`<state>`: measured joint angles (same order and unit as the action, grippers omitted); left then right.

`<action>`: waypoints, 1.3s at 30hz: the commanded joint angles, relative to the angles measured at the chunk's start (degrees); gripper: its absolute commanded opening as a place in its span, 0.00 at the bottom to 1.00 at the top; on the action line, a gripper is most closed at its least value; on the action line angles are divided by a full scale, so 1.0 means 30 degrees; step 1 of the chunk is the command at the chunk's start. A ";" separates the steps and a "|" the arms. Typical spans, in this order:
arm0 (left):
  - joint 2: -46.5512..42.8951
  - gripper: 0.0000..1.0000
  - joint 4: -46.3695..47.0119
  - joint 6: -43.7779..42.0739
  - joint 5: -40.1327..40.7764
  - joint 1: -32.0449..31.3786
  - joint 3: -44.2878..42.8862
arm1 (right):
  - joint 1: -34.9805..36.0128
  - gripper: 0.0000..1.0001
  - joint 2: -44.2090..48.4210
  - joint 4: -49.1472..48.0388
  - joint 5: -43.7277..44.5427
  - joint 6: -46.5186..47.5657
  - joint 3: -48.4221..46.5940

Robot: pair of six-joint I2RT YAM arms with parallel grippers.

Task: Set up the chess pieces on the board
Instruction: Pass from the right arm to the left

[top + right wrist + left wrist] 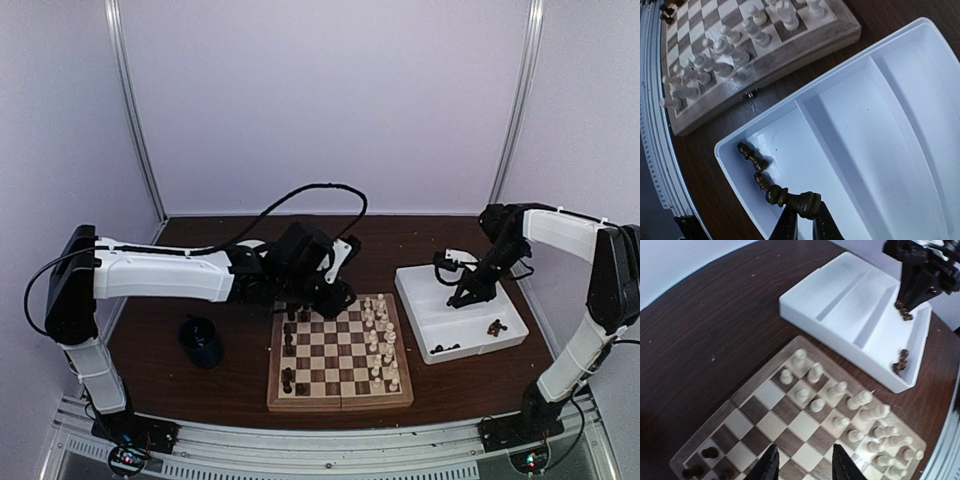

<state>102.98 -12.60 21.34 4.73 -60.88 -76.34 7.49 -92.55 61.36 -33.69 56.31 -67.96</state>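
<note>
Dark wooden tabletop (150,340), white walls behind. Far left: dark blue cup (202,340). Next, left gripper (804,465) above chessboard (340,403), fingers partly apart, gripping nothing. On board: dark chess pieces (289,342) left, cream chess pieces (380,330) right. Rightmost, over white tray (408,300), right gripper (805,220) pinched tight on a dark piece (807,202).

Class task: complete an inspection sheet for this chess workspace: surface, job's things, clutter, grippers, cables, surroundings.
Surface: dark wooden table.
Job's things: chessboard; cream pieces in two rows along its right; few dark pieces on its left, more in white tray.
Clutter: dark blue object left of chessboard.
Grippers: left gripper open above chessboard; right gripper shut on a dark piece over tray.
Cables: black cable looping from left arm.
Surroundings: white walls.
</note>
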 commanded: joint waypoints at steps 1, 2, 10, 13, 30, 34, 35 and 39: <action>0.0991 0.38 0.6331 -0.1715 -0.3149 -0.0883 -0.0751 | -0.0203 0.12 -0.0225 0.2800 -0.4729 -0.1858 -0.1419; 0.1443 0.39 0.6653 -0.2268 -0.3608 -0.1000 -0.1366 | -0.0191 0.12 -0.0272 0.3136 -0.5263 -0.1980 -0.1639; 0.5352 0.38 0.6633 -0.3645 -0.6154 -0.1150 -0.5777 | -0.0239 0.12 -0.0020 0.4268 -0.7076 -0.2759 -0.2164; 0.6144 0.38 0.7845 -0.3443 -0.6476 -0.1351 -0.6333 | -0.0239 0.12 0.0111 0.4244 -0.7459 -0.3088 -0.2100; 0.8098 0.33 0.7945 -0.3292 -0.6387 -0.1708 -0.8693 | -0.0239 0.12 0.0345 0.4861 -0.8666 -0.3421 -0.2240; 0.8510 0.29 0.7481 -0.3306 -0.6520 -0.1708 -0.9359 | -0.0238 0.13 0.0480 0.4968 -0.8733 -0.3391 -0.2274; 0.8576 0.28 0.7386 -0.3310 -0.6571 -0.1700 -0.9466 | -0.0239 0.13 0.0497 0.5002 -0.8744 -0.3391 -0.2277; 0.8624 0.20 0.7206 -0.3228 -0.6458 -0.1707 -0.9619 | -0.0236 0.13 0.0490 0.5048 -0.8795 -0.3409 -0.2273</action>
<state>128.40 7.62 11.92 -14.02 -65.73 -102.89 6.96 -92.55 75.48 -58.57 46.17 -73.60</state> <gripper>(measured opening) 0.236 0.130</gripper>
